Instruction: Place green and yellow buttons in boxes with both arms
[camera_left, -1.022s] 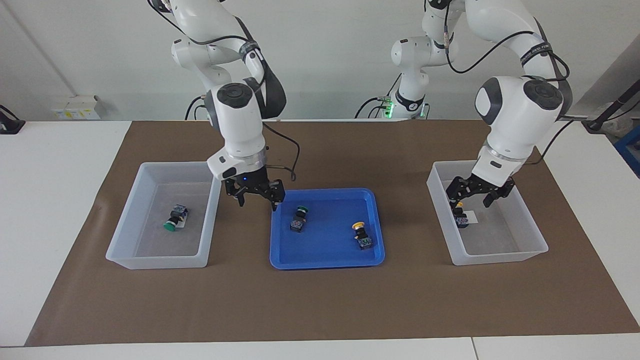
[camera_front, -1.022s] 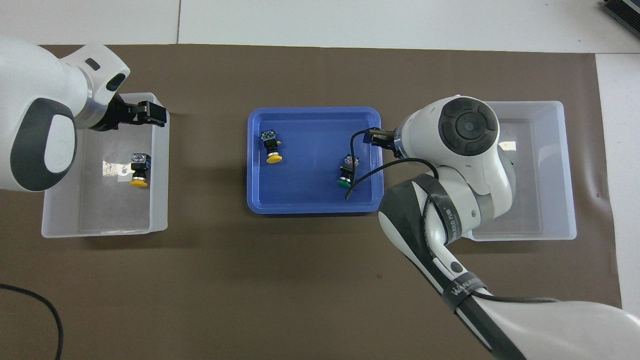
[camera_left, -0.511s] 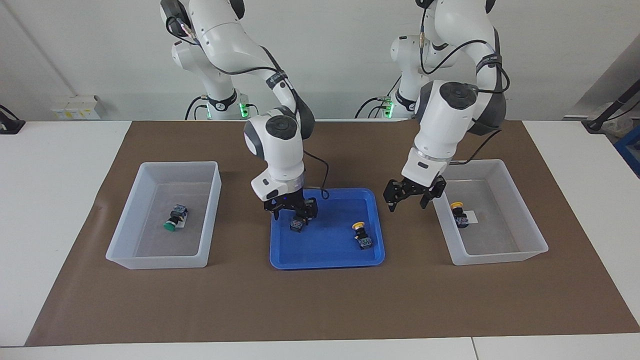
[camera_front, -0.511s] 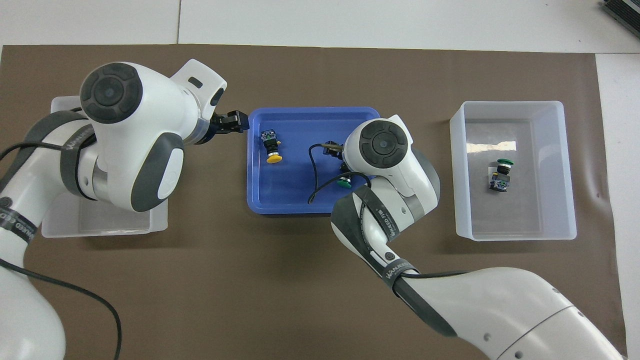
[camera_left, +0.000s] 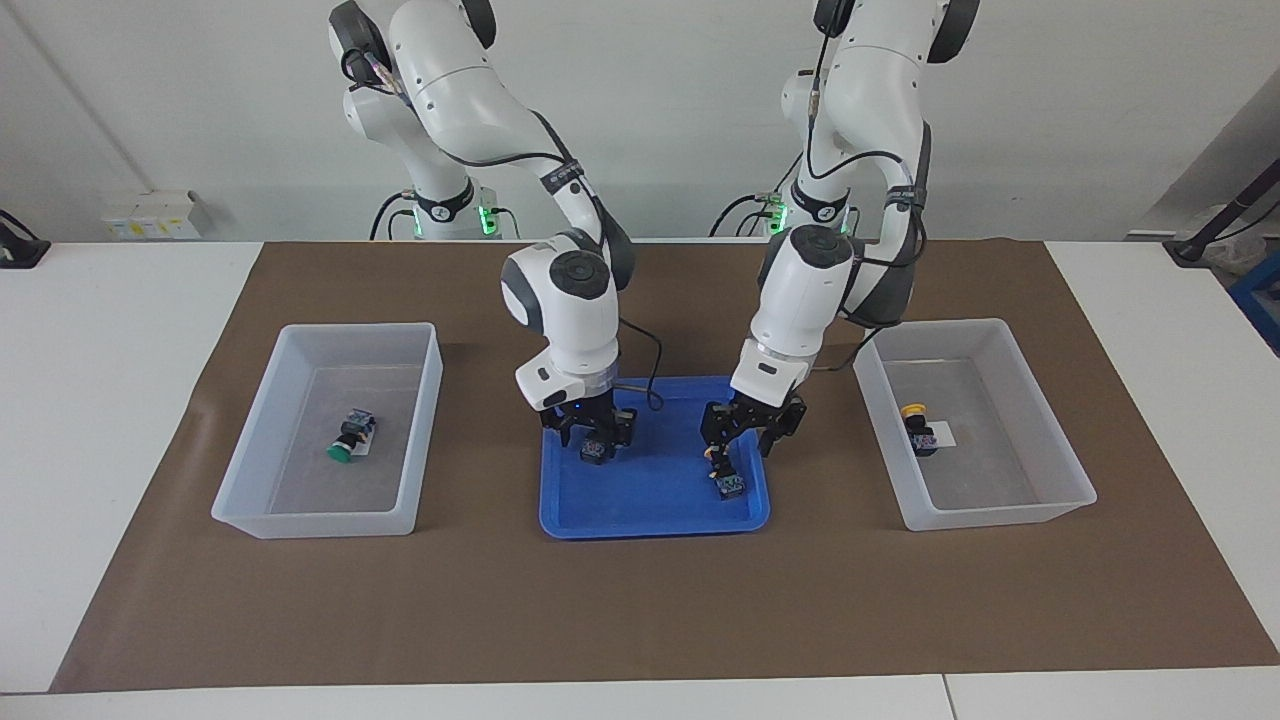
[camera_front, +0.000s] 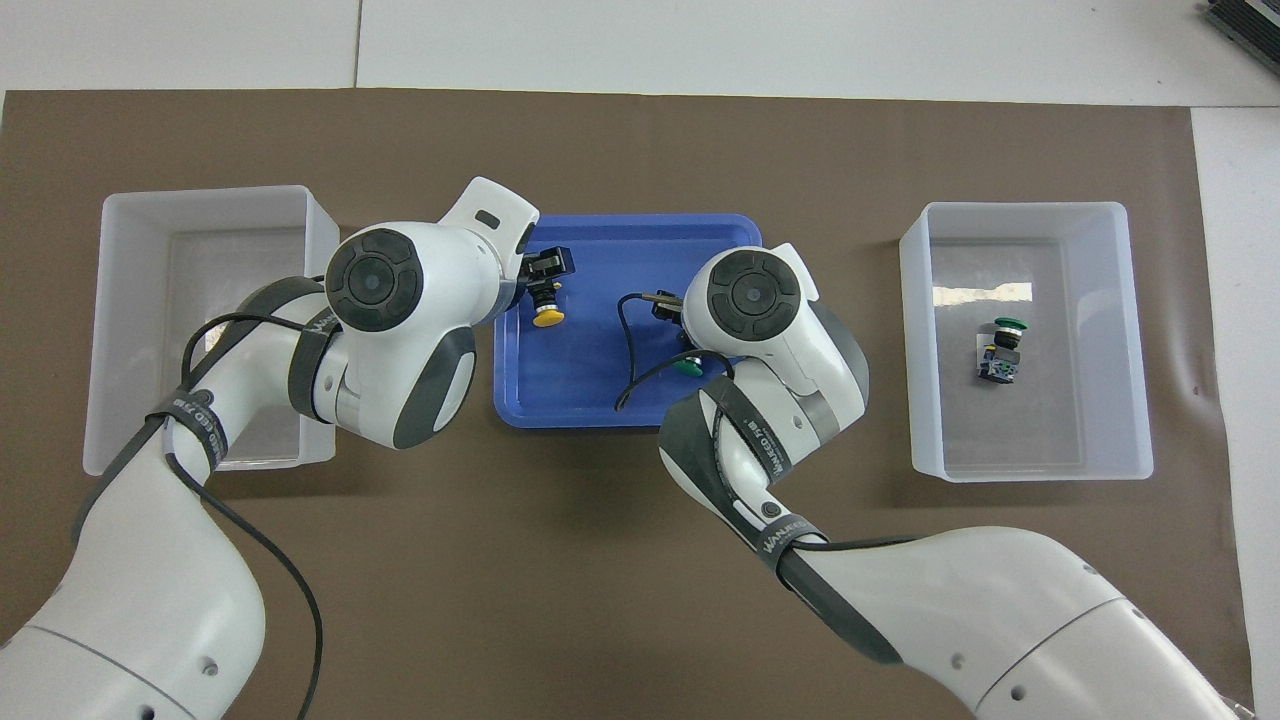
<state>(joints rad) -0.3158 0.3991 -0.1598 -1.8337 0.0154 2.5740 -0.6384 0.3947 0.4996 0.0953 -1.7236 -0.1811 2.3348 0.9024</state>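
Observation:
Two buttons lie in the blue tray (camera_left: 650, 525). My right gripper (camera_left: 594, 438) is down in the tray, right at the green button (camera_left: 595, 453); in the overhead view only that button's green cap (camera_front: 688, 367) shows under the wrist. My left gripper (camera_left: 745, 440) is low over the yellow button (camera_left: 728, 484), open. From overhead, the left gripper (camera_front: 545, 275) sits at the black body of the yellow button (camera_front: 545, 312). The box (camera_left: 300, 520) at the right arm's end holds a green button (camera_left: 350, 438). The other box (camera_left: 1000, 515) holds a yellow button (camera_left: 915, 425).
Everything stands on a brown mat (camera_left: 640, 610) over the white table. The blue tray (camera_front: 620, 415) lies midway between the two boxes. Both arms lean in over the tray, side by side. A black cable (camera_front: 640, 360) hangs from the right wrist over the tray.
Both arms have swung from their boxes to the blue tray. The right gripper has come down onto the green button; the left gripper has moved from its box to the yellow button.

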